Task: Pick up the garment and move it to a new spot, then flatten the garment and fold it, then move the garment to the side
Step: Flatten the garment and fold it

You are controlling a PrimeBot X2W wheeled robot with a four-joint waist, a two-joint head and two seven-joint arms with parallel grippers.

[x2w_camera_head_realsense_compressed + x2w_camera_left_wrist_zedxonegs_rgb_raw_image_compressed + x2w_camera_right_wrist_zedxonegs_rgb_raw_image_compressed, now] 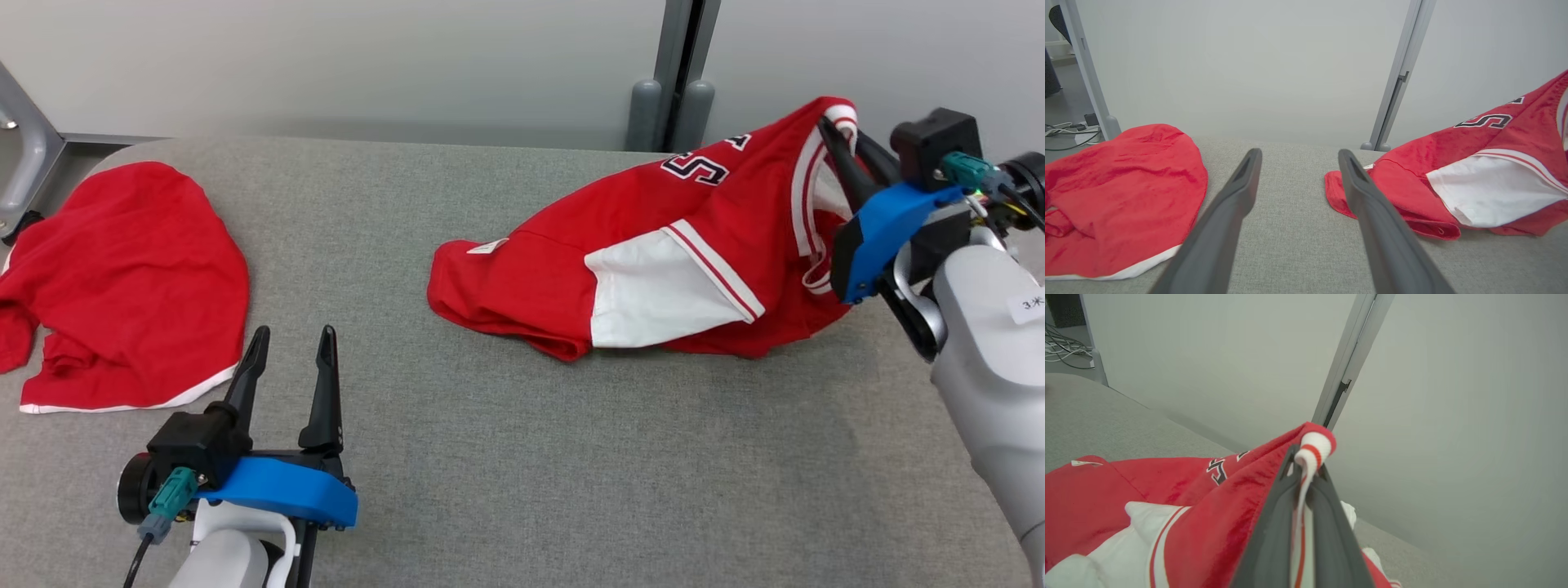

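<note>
The garment (637, 245) is a red jersey with a white sleeve, striped trim and dark numbers, lying crumpled on the right of the grey table (490, 457). Its right end is lifted off the surface. My right gripper (831, 129) is shut on the striped white-and-red trim there; in the right wrist view that gripper (1306, 457) pinches the trim between its fingers, with the garment (1126, 490) hanging down to the left. My left gripper (294, 335) stands open and holds nothing at the lower left, over bare table. Seen from the left wrist, that gripper (1299, 155) points between the garment (1453, 163) and another cloth.
A second red garment (122, 278) with a white hem lies crumpled at the table's left edge, and is seen again (1118, 183) from the left wrist. A grey post (673, 73) stands against the wall behind the table. A metal frame (24, 155) is at far left.
</note>
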